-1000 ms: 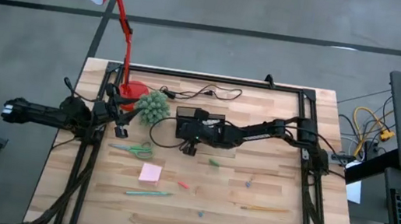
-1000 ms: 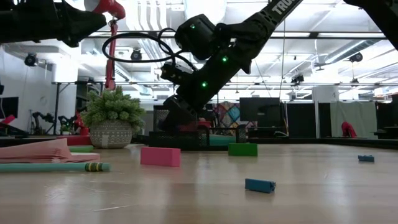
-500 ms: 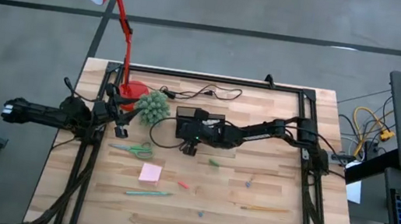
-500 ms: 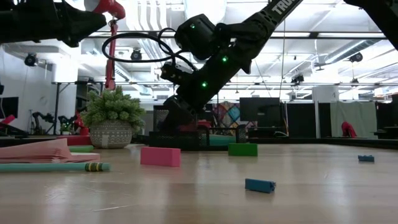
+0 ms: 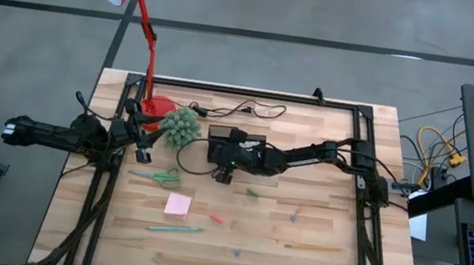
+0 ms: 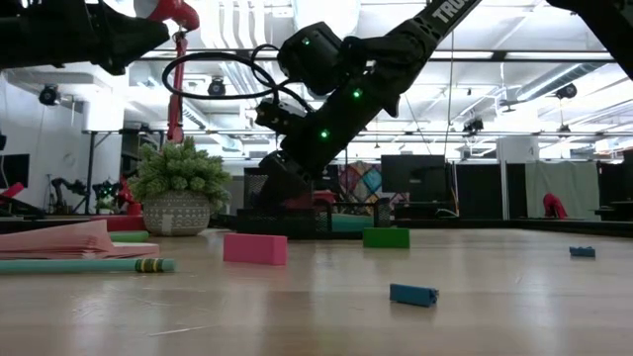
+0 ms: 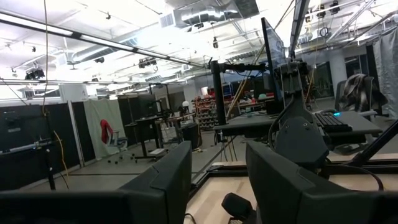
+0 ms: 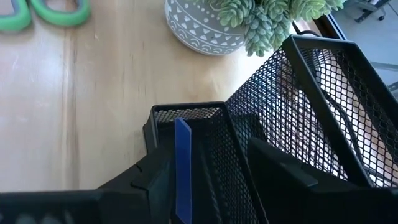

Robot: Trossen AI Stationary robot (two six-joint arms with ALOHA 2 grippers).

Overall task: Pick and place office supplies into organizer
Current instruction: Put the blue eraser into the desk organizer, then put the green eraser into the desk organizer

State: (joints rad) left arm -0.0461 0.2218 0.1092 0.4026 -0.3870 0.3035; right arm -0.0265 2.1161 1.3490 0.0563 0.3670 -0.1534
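L arm is idling at the table's left edge, its claw spread and facing out over the room, holding nothing. Next along, green-handled scissors, pink sticky-note pad and slim green pen are lying loose on the wood, well apart from the organizer. Centre: R claw is hanging low over the black mesh organizer, just beside the spiky plant. Its fingers are standing apart w/ a slim blue piece upright against one finger inside a small compartment, so it's looking like the drop-off step, not a pinch. To do this well: be lifting straight up, no sideways drag, so the blue piece isn't tipping out and the fingers aren't snagging the mesh walls or nudging the plant pot. Further right, a red bit, green bit, bluish bit and thin yellowish stick are waiting on the table; most of the job is prob. remaining.
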